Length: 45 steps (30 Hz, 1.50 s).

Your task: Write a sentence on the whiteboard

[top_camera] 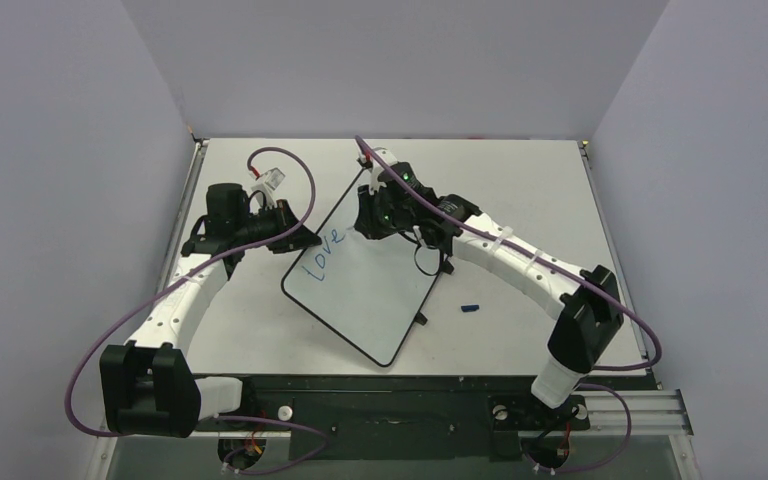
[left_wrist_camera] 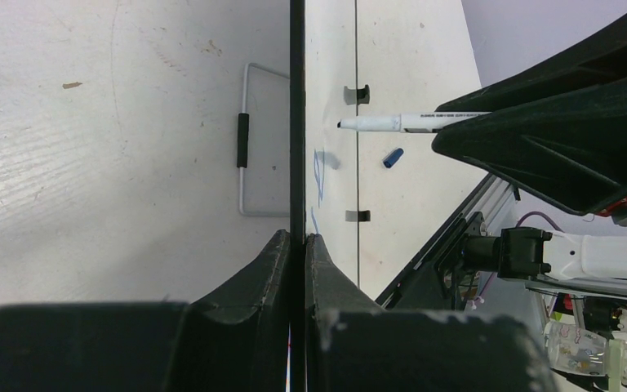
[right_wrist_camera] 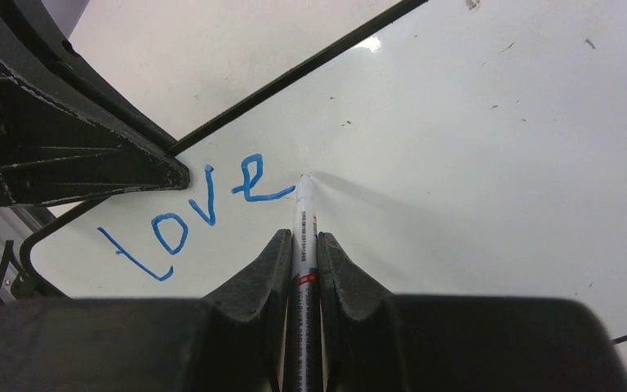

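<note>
The whiteboard (top_camera: 370, 290) lies slanted mid-table, glossy white with a thin black rim. The sentence (top_camera: 322, 254) reads only "love" in blue; it also shows in the right wrist view (right_wrist_camera: 204, 211). My left gripper (top_camera: 305, 238) is shut on the whiteboard's left rim (left_wrist_camera: 297, 122), seen edge-on in the left wrist view. My right gripper (top_camera: 385, 225) is shut on a white marker (right_wrist_camera: 302, 237), whose tip is just off the board (right_wrist_camera: 473, 163), right of the "e". The marker also shows in the left wrist view (left_wrist_camera: 400, 122).
A blue marker cap (top_camera: 471, 308) lies on the table right of the board, also in the left wrist view (left_wrist_camera: 392, 158). A wire stand (left_wrist_camera: 253, 143) shows under the board. Grey walls enclose the table on three sides.
</note>
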{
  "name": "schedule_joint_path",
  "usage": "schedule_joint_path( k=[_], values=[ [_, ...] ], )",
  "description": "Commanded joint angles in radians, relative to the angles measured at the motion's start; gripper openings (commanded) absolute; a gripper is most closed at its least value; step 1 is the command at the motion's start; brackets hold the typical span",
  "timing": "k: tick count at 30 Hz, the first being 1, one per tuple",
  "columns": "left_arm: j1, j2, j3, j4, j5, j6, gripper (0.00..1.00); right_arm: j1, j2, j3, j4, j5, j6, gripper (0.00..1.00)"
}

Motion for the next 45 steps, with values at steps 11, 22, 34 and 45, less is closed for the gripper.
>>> schedule_joint_path(
  k=[11, 22, 34, 45],
  values=[
    [-0.007, -0.037, 0.025, 0.056, 0.004, 0.034, 0.00, -0.044, -0.216, -0.057, 0.014, 0.118, -0.057, 0.00],
    [-0.007, -0.035, 0.027, 0.059, 0.005, 0.030, 0.00, -0.045, -0.323, -0.209, 0.059, 0.020, -0.061, 0.00],
    [-0.015, -0.036, 0.024, 0.059, 0.001, 0.030, 0.00, -0.047, -0.165, -0.084, 0.108, -0.016, -0.062, 0.00],
    [-0.019, -0.038, 0.025, 0.057, 0.002, 0.034, 0.00, -0.070, -0.005, 0.063, 0.106, -0.044, -0.038, 0.00]
  ],
)
